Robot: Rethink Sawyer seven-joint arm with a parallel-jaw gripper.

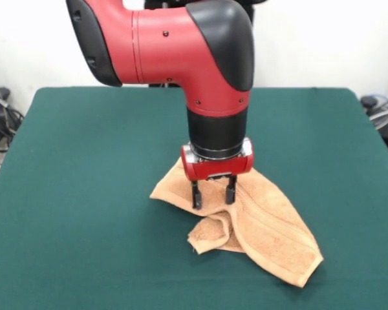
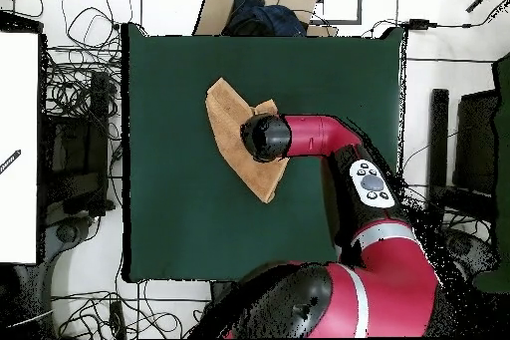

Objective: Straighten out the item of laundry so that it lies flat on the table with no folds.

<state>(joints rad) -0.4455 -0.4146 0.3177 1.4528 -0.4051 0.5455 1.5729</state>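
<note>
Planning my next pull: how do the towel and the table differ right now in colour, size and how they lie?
The towel is peach-orange; the table is dark green. The towel is small and covers only a patch near the middle, while the table is far wider. The towel lies bunched, with a folded-over flap by the tool; the table's cover lies flat. Both look like soft cloth.

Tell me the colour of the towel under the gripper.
The towel is peach-orange, with woven bands of the same colour near its edge; the front view shows this best.
</note>
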